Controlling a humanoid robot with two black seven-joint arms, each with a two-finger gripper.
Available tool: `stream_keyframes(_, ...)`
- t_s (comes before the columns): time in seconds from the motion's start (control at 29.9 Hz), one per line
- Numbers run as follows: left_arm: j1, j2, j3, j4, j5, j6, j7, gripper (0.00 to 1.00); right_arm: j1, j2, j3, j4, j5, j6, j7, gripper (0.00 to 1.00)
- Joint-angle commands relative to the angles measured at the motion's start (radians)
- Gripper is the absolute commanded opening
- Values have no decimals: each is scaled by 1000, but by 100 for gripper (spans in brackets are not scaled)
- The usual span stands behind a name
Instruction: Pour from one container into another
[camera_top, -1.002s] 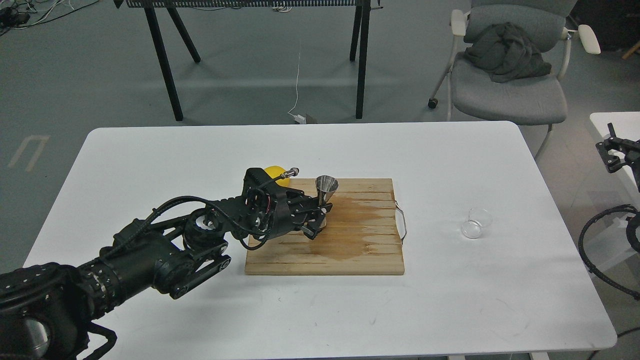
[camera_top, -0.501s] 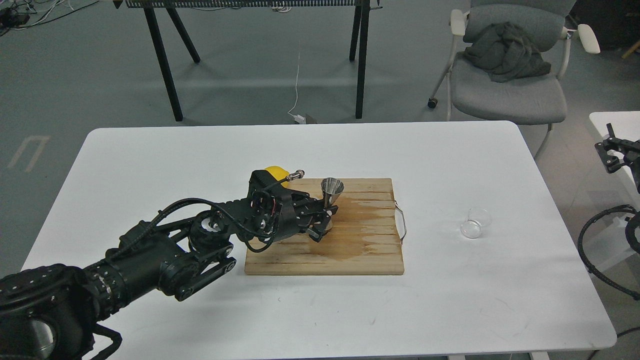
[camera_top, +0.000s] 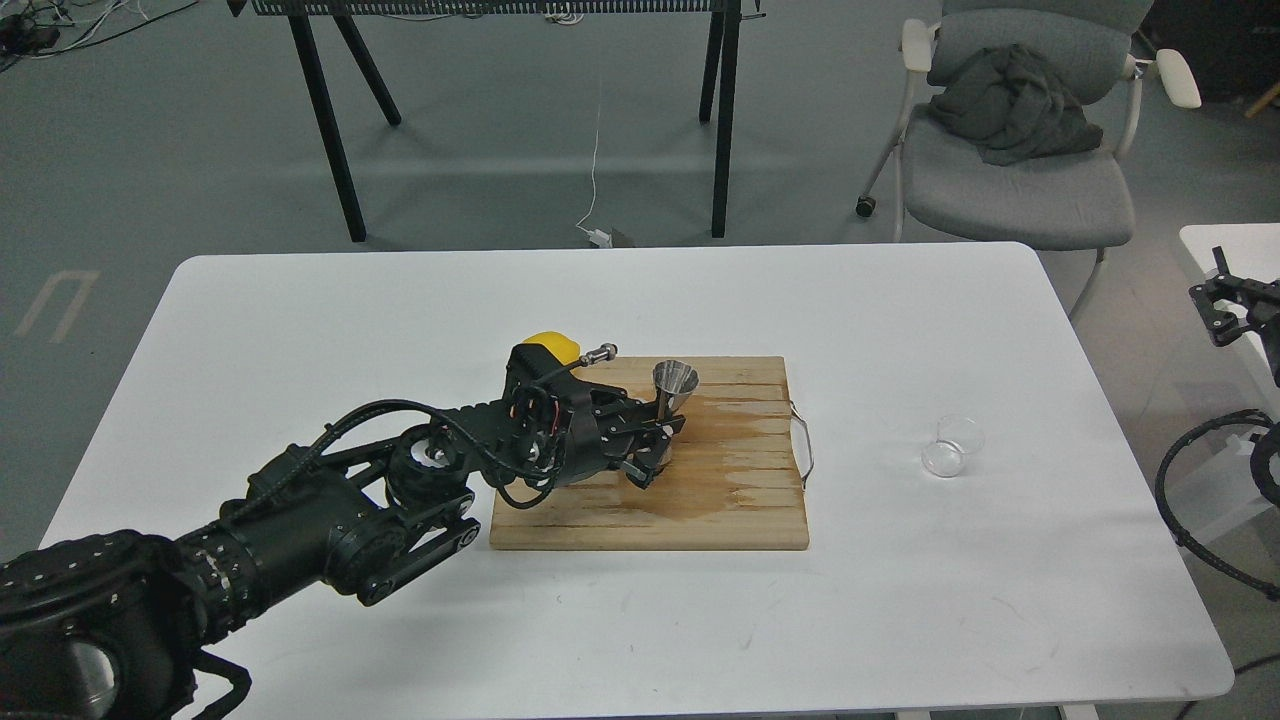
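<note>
The steel jigger (camera_top: 673, 392) stands upright over the wooden cutting board (camera_top: 720, 500), and my left gripper (camera_top: 659, 440) is shut on its lower cone and waist. The top cone of the jigger shows above the fingers. The clear cup (camera_top: 952, 446) stands upright on the white table (camera_top: 300, 330), far to the right of the board and apart from both arms. Only cables and a bracket of the right arm (camera_top: 1235, 310) show at the frame's right edge; its gripper is out of view.
A wet stain darkens the board's middle and right part. A yellow lemon (camera_top: 550, 343) sits behind my left wrist at the board's far left corner. The board has a wire handle (camera_top: 803, 450) on its right side. A grey chair (camera_top: 1010, 130) stands beyond the table.
My left gripper has carried the jigger to the right and slightly toward me across the board. The cup has not moved.
</note>
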Motion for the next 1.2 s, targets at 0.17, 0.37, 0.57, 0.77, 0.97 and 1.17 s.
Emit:
stream_keyframes(0.17, 3, 0, 0, 0, 0, 0, 0, 44, 0, 0, 0, 0, 0, 0, -1, 100)
stream_keyframes(0.37, 1, 2, 0, -9, 0, 0, -2, 50, 0, 0, 0, 0, 0, 0, 1, 100)
stream_keyframes(0.57, 9, 3, 3, -27, 0, 0, -5, 60, 0, -2, 1, 0, 0, 0, -1, 100)
stream_keyframes(0.77, 40, 81, 15, -107, 0, 0, -9, 66, 0, -3, 1, 0, 0, 0, -1, 100)
stream_keyframes(0.97, 48, 176, 13, -153, 0, 7, -15, 71, -15, -11, 1, 1, 0, 0, -1, 100)
stream_keyframes(1.17, 121, 333, -45, -276, 0, 246, -52, 85, -112, -32, 3, 5, 3, 0, 1, 100)
